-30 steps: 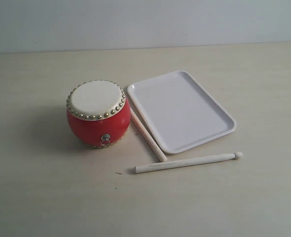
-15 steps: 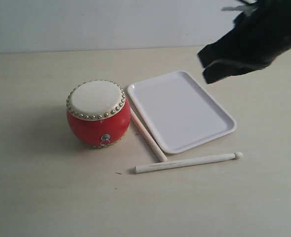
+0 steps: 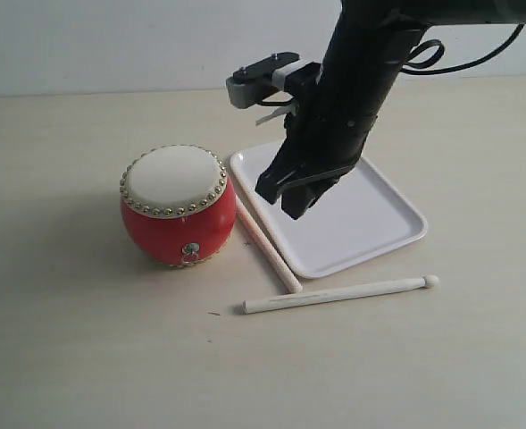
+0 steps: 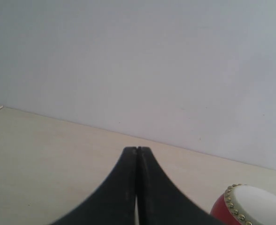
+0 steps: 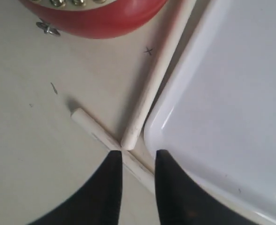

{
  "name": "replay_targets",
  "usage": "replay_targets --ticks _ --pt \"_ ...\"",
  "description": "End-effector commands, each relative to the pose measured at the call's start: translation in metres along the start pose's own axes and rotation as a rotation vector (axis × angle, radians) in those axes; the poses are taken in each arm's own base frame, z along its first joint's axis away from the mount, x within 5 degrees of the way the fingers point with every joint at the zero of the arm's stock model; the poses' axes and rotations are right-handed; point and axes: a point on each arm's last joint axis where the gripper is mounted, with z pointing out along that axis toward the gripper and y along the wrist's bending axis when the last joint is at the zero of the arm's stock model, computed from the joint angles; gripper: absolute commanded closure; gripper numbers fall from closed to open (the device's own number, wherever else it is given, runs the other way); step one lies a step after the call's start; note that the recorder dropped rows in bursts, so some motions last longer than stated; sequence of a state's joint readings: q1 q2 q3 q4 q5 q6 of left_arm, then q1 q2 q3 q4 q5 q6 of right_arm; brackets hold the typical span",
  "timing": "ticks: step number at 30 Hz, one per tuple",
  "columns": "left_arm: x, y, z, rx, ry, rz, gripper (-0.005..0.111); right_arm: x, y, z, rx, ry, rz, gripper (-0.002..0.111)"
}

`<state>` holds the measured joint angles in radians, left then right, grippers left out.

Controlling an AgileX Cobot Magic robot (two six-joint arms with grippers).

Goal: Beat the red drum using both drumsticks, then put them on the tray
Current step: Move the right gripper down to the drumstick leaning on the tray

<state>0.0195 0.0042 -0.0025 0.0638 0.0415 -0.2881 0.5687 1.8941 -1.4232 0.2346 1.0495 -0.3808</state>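
The red drum (image 3: 178, 207) stands upright on the table, left of the white tray (image 3: 374, 223). One drumstick (image 3: 267, 246) lies between the drum and the tray. A second drumstick (image 3: 338, 293) lies across in front of the tray, its blunt end close to the first stick's end. My right gripper (image 3: 288, 198) hangs over the tray's left part, jaws open and empty. In the right wrist view the right gripper (image 5: 138, 155) looks down at the point where the two sticks (image 5: 159, 70) (image 5: 93, 125) meet. My left gripper (image 4: 137, 149) is shut and empty, with the drum (image 4: 250, 206) beside it.
A pale wooden table (image 3: 84, 340) carries everything, with a light wall (image 3: 111, 45) behind it. The right arm (image 3: 361, 80) reaches down from the upper right, over the tray. In the right wrist view the tray's rounded corner (image 5: 175, 136) lies just beside one finger.
The right arm has come into the exterior view from the upper right and swung down-left over the tray's left side. Drum, tray and both sticks have not moved.
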Motion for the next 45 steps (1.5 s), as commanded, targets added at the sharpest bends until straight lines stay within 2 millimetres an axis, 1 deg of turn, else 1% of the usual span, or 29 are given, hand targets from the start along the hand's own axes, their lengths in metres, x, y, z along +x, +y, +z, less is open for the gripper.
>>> replay_targets --ticks 1,5,9,12,15,18,21,27,34,45 --pt "-0.001 0.0 0.0 0.0 -0.014 0.0 0.107 -0.002 -0.003 0.012 -0.001 0.033 -0.012 0.081" --pt "-0.001 0.0 0.0 0.0 -0.014 0.0 0.107 -0.001 -0.003 0.019 -0.018 0.061 0.107 0.081" --pt "-0.001 0.0 0.0 0.0 -0.014 0.0 0.107 0.0 0.011 0.034 -0.05 0.143 0.078 0.081" --pt "-0.001 0.0 0.0 0.0 -0.014 0.0 0.107 -0.003 0.021 0.044 -0.039 0.154 0.075 0.08" --pt "-0.001 0.0 0.0 0.0 -0.014 0.0 0.107 -0.006 0.025 0.052 -0.003 0.143 0.045 0.075" --pt "-0.001 0.0 0.0 0.0 -0.014 0.0 0.107 -0.011 0.025 0.055 0.021 0.098 0.029 0.067" --pt "-0.001 0.0 0.0 0.0 -0.014 0.0 0.107 -0.016 0.023 0.055 0.039 0.04 0.023 0.064" --pt "-0.001 0.0 0.0 0.0 -0.014 -0.002 0.107 -0.02 0.022 0.058 0.047 0.002 0.007 0.064" --pt "-0.001 0.0 0.0 0.0 -0.014 0.0 0.107 -0.019 0.019 0.076 0.04 0.037 0.015 0.064" --pt "-0.001 0.0 0.0 0.0 -0.014 0.0 0.107 -0.021 0.017 0.08 0.047 0.014 0.02 0.064"
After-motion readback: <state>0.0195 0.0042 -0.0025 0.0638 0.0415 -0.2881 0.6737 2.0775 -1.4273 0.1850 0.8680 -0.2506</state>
